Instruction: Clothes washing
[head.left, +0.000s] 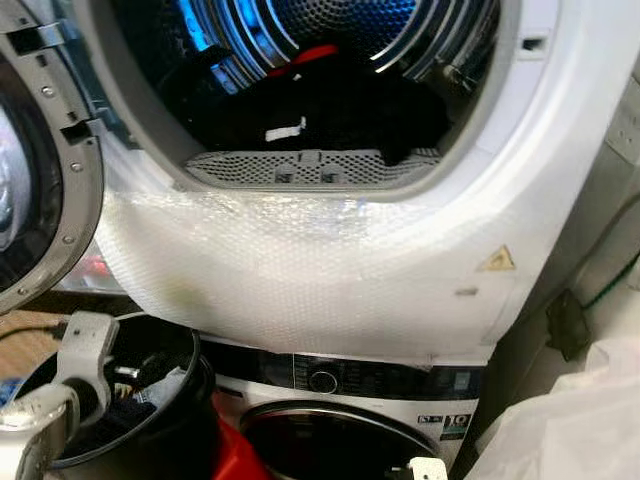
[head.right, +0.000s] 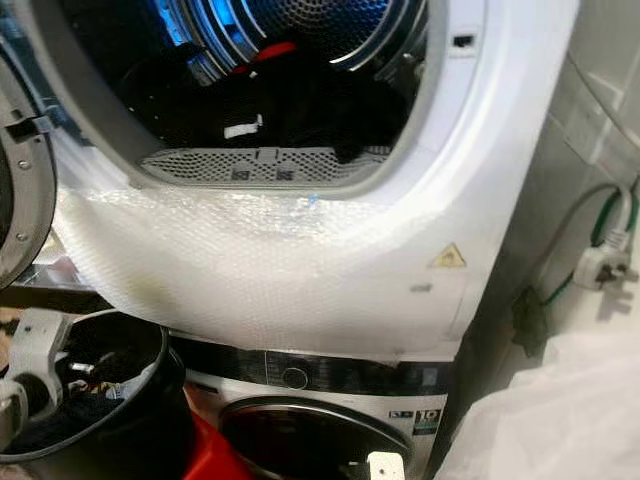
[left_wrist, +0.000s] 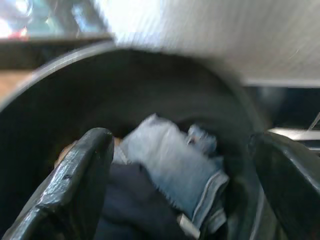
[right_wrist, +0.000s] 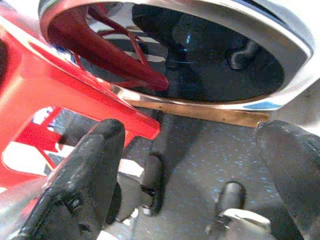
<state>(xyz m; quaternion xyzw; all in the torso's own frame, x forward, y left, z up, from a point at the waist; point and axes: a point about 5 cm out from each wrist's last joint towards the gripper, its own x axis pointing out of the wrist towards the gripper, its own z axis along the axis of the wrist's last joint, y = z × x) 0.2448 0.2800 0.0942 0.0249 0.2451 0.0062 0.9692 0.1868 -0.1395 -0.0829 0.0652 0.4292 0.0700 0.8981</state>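
Reaching for laundry: left gripper (left_wrist: 180, 185) spread wide, empty, poised over pale denim (left_wrist: 172, 170) in the black bucket (head.left: 150, 400). Right gripper (right_wrist: 192, 175) parted, idle near floor. Next, probably: descend, clamp, lift toward the drum (head.left: 320, 90) beyond.

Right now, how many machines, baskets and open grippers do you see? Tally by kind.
Machines: 2, upper dryer with door open, lower washer
Black basket: 1
Open grippers: 2, left gripper, right gripper
Total: 5
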